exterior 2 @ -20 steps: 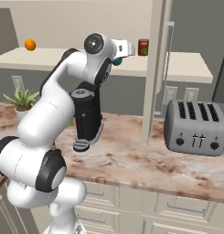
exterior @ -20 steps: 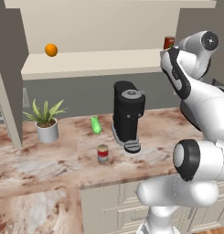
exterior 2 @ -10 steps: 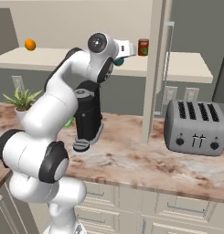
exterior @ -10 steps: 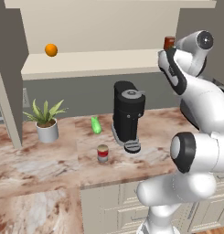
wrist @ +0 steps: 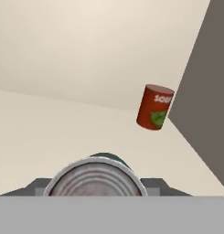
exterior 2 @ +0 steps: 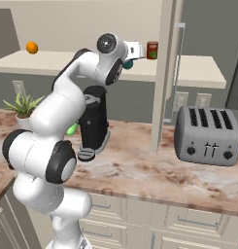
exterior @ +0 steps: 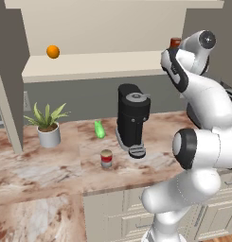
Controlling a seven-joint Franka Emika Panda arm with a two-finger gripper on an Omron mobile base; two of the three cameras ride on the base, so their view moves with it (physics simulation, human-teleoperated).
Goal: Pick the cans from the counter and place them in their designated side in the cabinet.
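Jaws closed tight on a small teal-blue cylindrical tin [wrist: 96,179], whose ribbed silver lid fills the space between the fingertips in the hand view; in the right base view a sliver of the same teal tin peeks out just under the gripper [exterior 2: 131,57], which is raised to shelf height inside the wide cream-beige open wall cabinet [exterior 2: 198,73]. The tin hangs above the long flat shelf board, and whether it touches the board cannot be told.

Just beyond the jaws and off to one side stands a darker red can with a green mark [wrist: 154,107], upright on the shelf near the cabinet's grey side wall. It is apart from the held tin, further in toward the plain back panel.

Well below the gripper lies the brown-and-white marbled stone counter [exterior: 51,170]. On it, a small red tin with a white band and pale top [exterior: 106,159] stands upright by itself, near the front of a black coffee machine [exterior: 132,118]. A small bright green bottle-like object [exterior: 99,129] sits behind that tin, and a green potted plant in a white pot [exterior: 48,125] is further along. A silver four-slot toaster [exterior 2: 206,135] rests at the other end of the counter.

Far along the shelf from the jaws, a round orange fruit [exterior: 53,51] sits alone.
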